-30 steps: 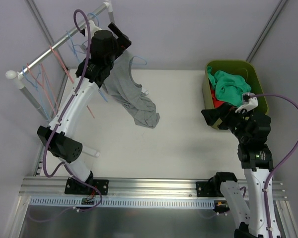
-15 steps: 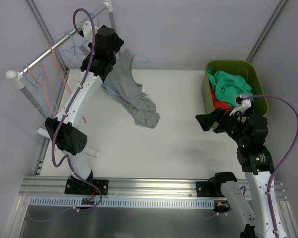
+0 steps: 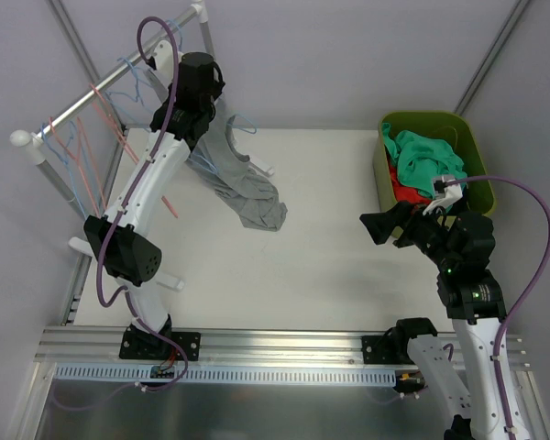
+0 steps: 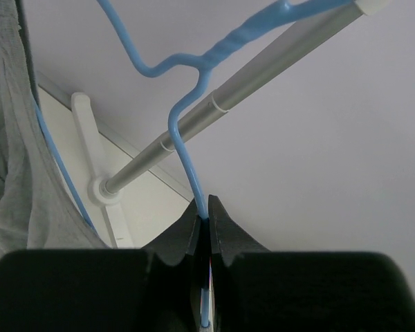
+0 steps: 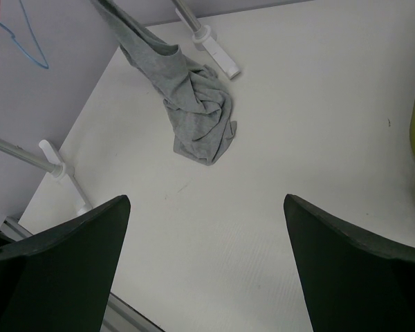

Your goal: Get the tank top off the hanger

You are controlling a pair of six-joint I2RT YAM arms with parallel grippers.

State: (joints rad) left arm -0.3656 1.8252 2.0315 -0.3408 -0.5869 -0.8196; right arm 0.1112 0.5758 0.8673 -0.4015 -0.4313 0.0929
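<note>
While tight on blue hanger, left jaws beside grey tank top.

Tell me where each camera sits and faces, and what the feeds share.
Top external: above and behind the bases, looking down on the table; both arms show.
Left wrist: on the left arm, looking across and slightly down at the rack's post; left jaws shut on the blue hanger.
Right wrist: on the right arm, looking down at the gray tank top; right jaws open.
Shared: tank top in all three.
</note>
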